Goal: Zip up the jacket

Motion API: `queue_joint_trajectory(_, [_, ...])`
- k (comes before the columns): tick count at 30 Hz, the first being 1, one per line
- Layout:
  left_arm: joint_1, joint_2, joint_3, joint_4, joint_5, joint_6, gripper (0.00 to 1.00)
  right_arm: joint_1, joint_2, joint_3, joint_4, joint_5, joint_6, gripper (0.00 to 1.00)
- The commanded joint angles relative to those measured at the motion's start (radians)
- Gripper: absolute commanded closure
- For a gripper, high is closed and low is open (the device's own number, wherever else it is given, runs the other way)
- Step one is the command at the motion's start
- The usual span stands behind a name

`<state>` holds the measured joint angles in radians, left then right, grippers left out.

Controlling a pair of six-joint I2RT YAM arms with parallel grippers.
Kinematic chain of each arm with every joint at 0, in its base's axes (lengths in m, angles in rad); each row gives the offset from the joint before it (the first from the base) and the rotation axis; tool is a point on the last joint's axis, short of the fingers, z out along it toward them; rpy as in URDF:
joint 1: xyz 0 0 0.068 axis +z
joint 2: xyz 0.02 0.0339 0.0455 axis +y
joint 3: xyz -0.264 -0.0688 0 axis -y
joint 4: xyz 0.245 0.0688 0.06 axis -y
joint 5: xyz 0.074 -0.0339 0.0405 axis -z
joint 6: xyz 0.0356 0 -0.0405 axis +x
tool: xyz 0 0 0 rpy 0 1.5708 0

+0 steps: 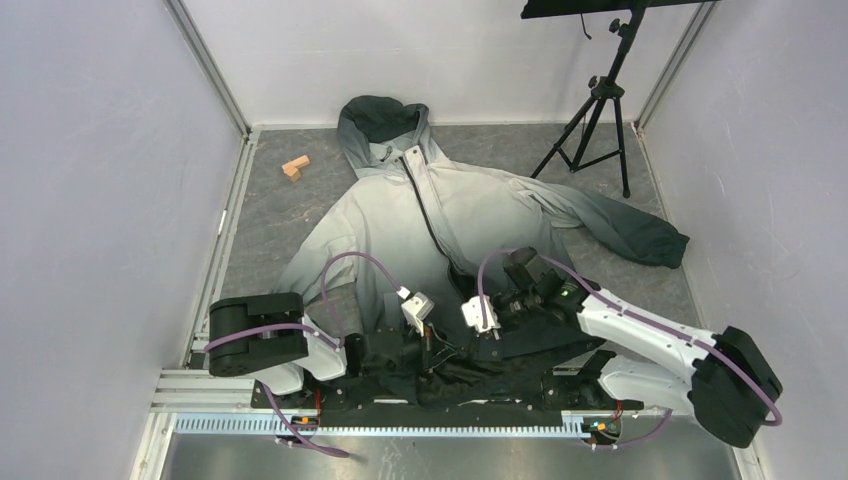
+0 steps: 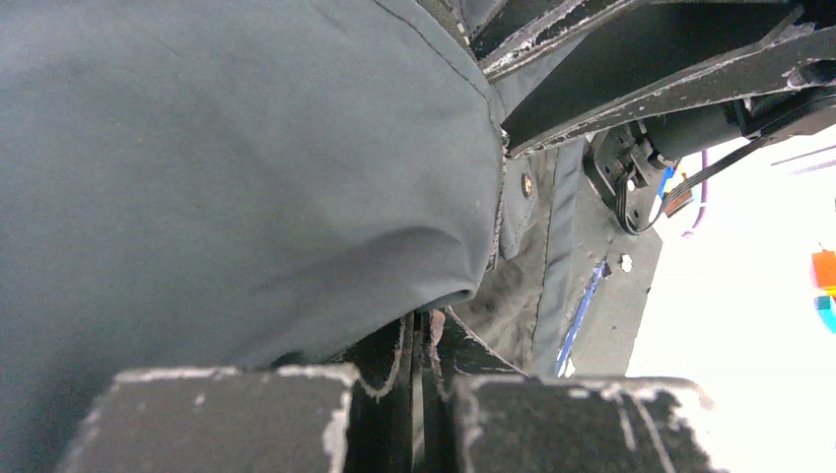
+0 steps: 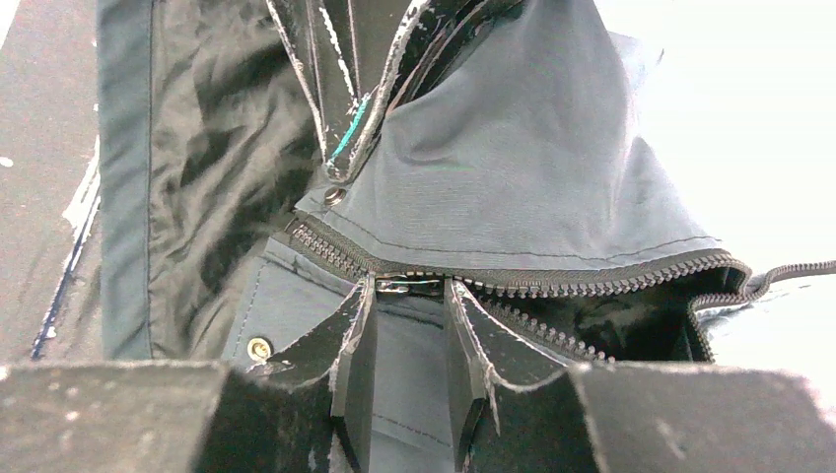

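Two grippers meet at the charcoal hem of one jacket [image 1: 400,230], which lies spread face up across the middle of the overhead frame, hem at the bottom. Your left gripper [image 2: 419,330] has its jaws pressed together on a fold of hem fabric. Your right gripper [image 3: 409,301] has its jaws part-spread, one fingertip either side of the single metal zipper slider [image 3: 409,286] at lower centre of its wrist view. You cannot tell whether the pads touch it. Two brass-coloured snaps [image 3: 258,347] show in that view, one at lower left and one just under the left gripper's tips. Past the slider, two rows of teeth part toward the right edge. Higher in the overhead frame, the dark zipper [image 1: 428,215] runs up to the one dark hood [image 1: 385,118]. At upper left, two tan wooden blocks sit on the grey table [image 1: 270,215]. At upper right stands one black tripod [image 1: 597,125].
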<state>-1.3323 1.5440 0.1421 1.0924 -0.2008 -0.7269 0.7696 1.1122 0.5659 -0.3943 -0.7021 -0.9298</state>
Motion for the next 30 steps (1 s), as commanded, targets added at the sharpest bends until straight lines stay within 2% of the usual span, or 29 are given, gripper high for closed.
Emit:
queue_joint_trajectory(1, [0.009, 0.004, -0.013, 0.043, -0.033, 0.021, 0.98, -0.001, -0.051, -0.033, -0.027, 0.002, 0.026, 0.72])
queue_joint_trajectory(6, [0.011, -0.013, -0.021, 0.025, -0.061, 0.011, 0.98, 0.0, -0.081, -0.047, -0.037, -0.003, 0.06, 0.71])
queue_joint_trajectory(12, [0.01, -0.03, -0.023, -0.014, -0.088, 0.004, 0.98, 0.0, -0.135, -0.087, 0.01, 0.048, 0.111, 0.55])
queue_joint_trajectory(20, [0.011, -0.019, -0.02, -0.004, -0.08, 0.004, 0.98, 0.0, -0.154, -0.093, 0.031, 0.03, 0.118, 0.53])
queue_joint_trajectory(27, [0.011, -0.014, -0.016, 0.004, -0.066, 0.009, 0.98, 0.0, -0.133, -0.11, 0.13, 0.105, 0.152, 0.59])
queue_joint_trajectory(30, [0.01, -0.017, -0.018, 0.006, -0.065, 0.009, 0.98, 0.001, -0.103, -0.105, 0.143, 0.081, 0.156, 0.6])
